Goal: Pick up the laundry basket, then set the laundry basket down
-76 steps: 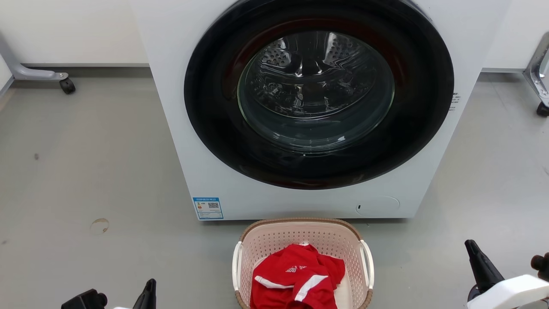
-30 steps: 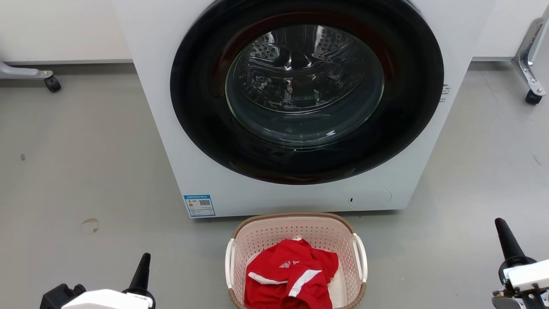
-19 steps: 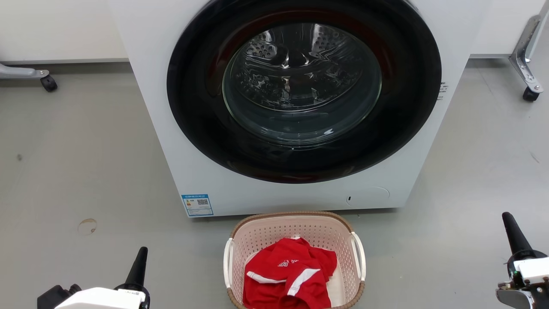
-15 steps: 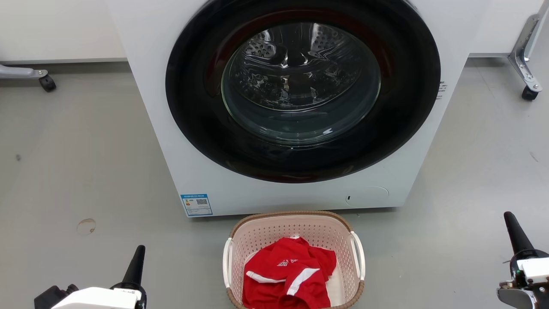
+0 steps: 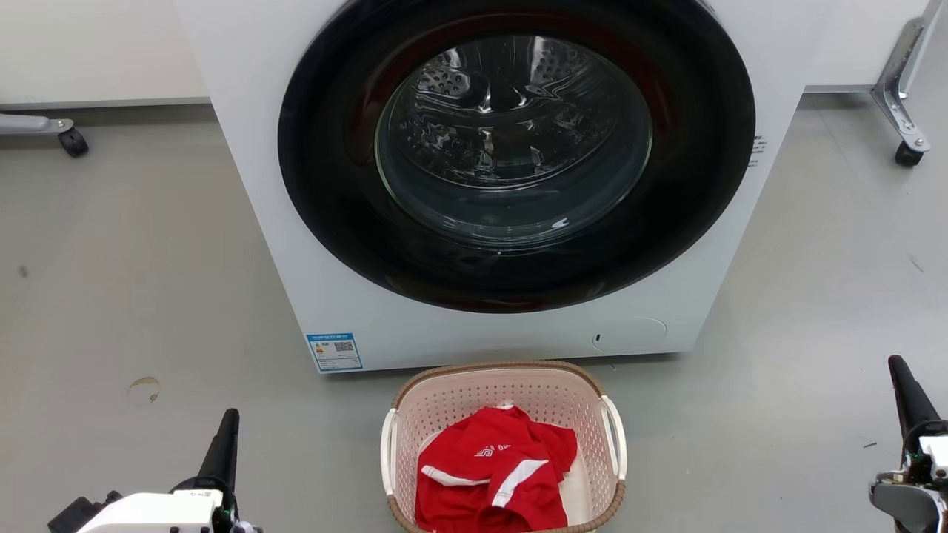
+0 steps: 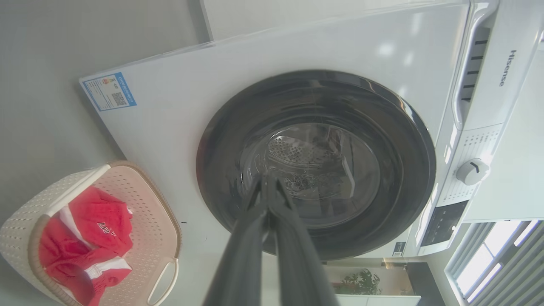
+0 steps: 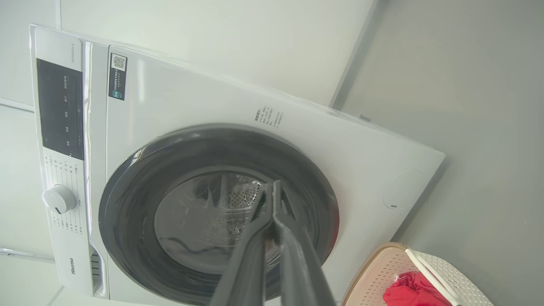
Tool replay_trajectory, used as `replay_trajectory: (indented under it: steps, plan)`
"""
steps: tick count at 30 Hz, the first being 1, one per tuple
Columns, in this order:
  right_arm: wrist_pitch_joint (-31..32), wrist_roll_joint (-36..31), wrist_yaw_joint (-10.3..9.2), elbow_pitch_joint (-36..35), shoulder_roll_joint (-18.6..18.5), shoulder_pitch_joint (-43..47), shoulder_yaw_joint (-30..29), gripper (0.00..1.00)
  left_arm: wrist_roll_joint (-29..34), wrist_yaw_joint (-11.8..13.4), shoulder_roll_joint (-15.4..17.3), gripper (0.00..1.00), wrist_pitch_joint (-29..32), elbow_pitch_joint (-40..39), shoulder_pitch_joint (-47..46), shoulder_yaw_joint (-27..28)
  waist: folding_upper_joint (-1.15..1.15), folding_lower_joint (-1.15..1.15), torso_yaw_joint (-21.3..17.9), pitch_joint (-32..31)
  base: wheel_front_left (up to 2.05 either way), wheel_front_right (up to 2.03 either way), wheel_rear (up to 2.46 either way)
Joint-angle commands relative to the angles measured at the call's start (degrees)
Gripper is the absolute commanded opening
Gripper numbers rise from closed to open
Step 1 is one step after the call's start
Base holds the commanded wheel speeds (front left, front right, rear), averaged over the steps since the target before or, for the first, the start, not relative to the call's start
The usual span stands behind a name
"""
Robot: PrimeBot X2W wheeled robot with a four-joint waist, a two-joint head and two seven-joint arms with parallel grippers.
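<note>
I am holding the left claw (image 6: 267, 187) and right claw (image 7: 274, 191) pinched shut, empty; the laundry basket (image 5: 503, 386) is sitting on the floor (image 5: 148, 296) between them, well apart from each, leaving both handles (image 5: 386, 451) free to approach, I judge.

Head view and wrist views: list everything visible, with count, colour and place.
washer: one, white with round black door, centre, facing the robot.
laundry basket: one, pale pink, brown rim, white handles, on the floor before the washer.
shirt: one, red with white stripes, crumpled in the laundry basket.
label: one, blue, washer's lower left corner.
knob: one, white, washer's control panel.
wheeled frames: two, grey, far left and far right.
left claw: one, dark, shut, lower left.
right claw: one, dark, shut, lower right.
</note>
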Motion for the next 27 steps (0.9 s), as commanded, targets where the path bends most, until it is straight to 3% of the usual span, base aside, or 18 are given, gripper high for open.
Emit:
replay_trajectory:
  steps: [1,12,27]
  plan:
    - [0.62,1.22,-0.12,-1.38,-1.31,-3.15,0.29,0.0,-0.98,-0.86,0.17,0.0,0.24,-1.27,-3.65,2.32,0.0,0.0,-0.04,0.02,0.0,0.0,0.0]
    - [1.41,6.51,-0.13,-1.28,-1.16,-3.95,-1.3,0.0,-5.35,-2.77,-1.41,0.0,1.35,-1.06,-4.45,5.2,0.0,0.0,-0.47,0.31,0.0,0.0,0.0]
    - [1.41,6.5,-0.13,-1.28,-1.16,-3.95,-1.3,0.0,-5.3,-2.77,-1.45,0.0,1.4,-1.06,-4.45,5.27,0.0,0.0,-0.47,0.31,0.0,0.0,0.0]
